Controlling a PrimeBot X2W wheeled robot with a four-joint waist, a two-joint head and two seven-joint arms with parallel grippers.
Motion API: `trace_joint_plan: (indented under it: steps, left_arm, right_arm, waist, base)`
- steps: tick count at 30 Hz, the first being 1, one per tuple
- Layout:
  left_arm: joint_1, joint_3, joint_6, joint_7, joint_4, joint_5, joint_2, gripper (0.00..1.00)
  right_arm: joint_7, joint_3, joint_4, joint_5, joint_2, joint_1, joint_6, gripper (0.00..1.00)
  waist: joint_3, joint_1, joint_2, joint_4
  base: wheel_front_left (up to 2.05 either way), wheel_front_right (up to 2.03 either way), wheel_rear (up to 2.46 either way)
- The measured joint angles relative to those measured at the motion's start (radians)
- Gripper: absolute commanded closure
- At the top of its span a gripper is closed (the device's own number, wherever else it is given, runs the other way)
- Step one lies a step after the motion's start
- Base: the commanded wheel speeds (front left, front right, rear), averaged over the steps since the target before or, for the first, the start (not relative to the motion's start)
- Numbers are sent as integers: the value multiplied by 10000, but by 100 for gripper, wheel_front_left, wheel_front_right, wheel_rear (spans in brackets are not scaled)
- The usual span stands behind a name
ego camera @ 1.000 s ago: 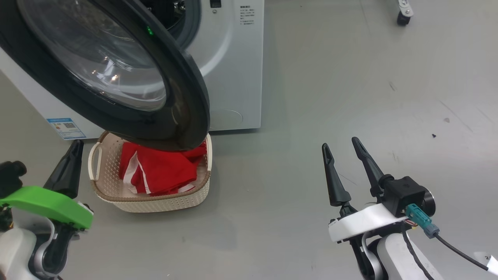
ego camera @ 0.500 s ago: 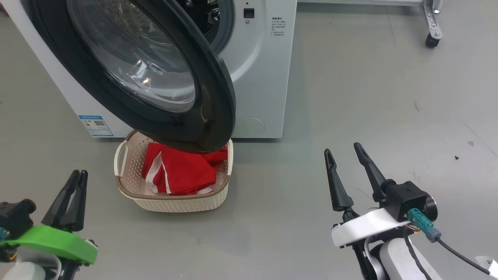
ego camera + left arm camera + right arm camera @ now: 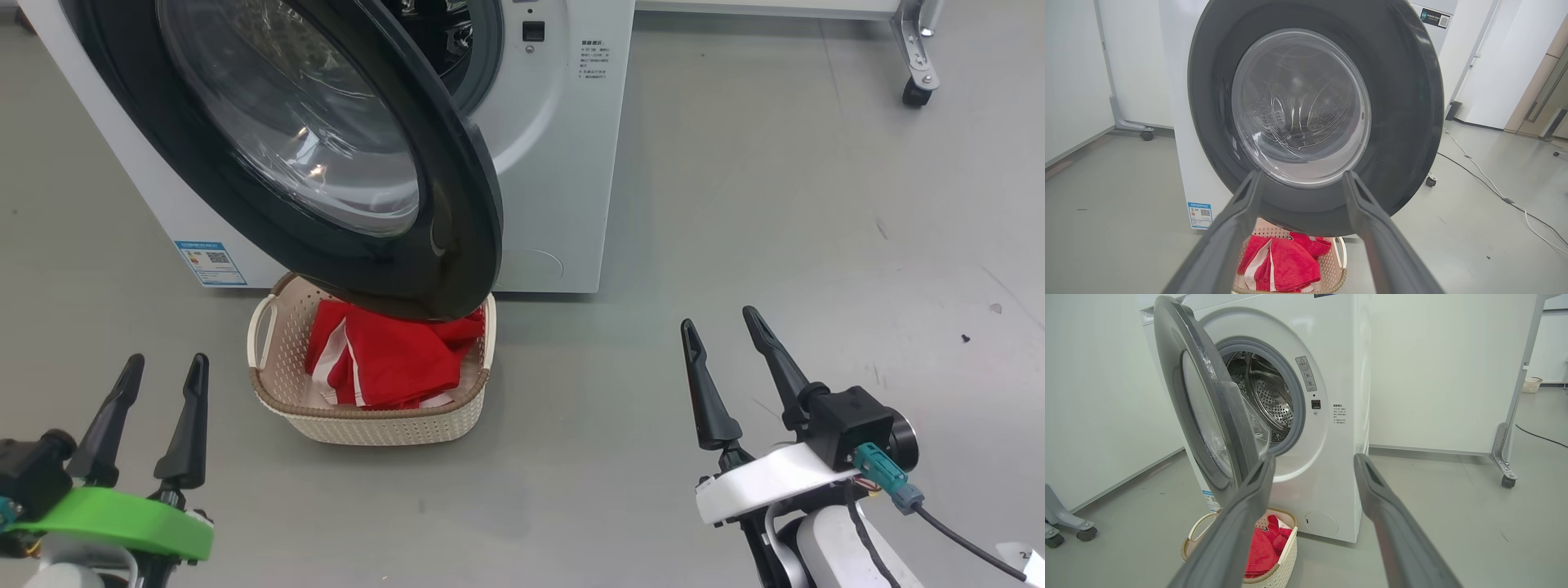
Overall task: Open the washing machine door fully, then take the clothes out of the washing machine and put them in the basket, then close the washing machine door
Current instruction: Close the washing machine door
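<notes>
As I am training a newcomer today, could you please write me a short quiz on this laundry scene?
1. True or false: the clothes lie in the basket.
2. Choose one: the door is A) shut, B) open, C) off its hinges.
3. Fill in the blank: the left gripper and the right gripper are both ____, with nothing between the fingers.

Key: 1 true; 2 B; 3 open.
</notes>
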Motion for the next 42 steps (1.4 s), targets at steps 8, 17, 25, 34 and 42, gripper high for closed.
trace_joint_plan:
  steps: [8, 17, 25, 34, 42]
  left_arm:
    - [422, 355, -4, 0, -232, 472, -320, 0]
    - [739, 610, -27, 0, -345, 727, -596, 0]
    - [884, 706, -77, 0, -445, 1035, -744, 0]
    - [933, 757, -105, 0, -499, 1197, -911, 0]
    - [1036, 890, -111, 0, -554, 1346, -961, 0]
  right_arm:
    - [0, -182, 25, -128, 13, 64, -50, 0]
    - [0, -938, -27, -301, 38, 276, -575, 0]
    - [0, -930, -31, -311, 61, 328, -575, 0]
    - [0, -930, -38, -384, 67, 343, -575, 0]
    - [0, -894, -50, -384, 86, 406, -569, 0]
  waist:
    - [41, 0, 0, -30]
    - [29, 0, 0, -62]
    - [7, 0, 0, -110]
    - [-36, 0, 0, -123]
    - [-71, 0, 0, -112]
  base:
    - [0, 0, 0]
    - [0, 0, 0]
    - [0, 0, 0]
    - [0, 0, 0]
    - [0, 0, 0]
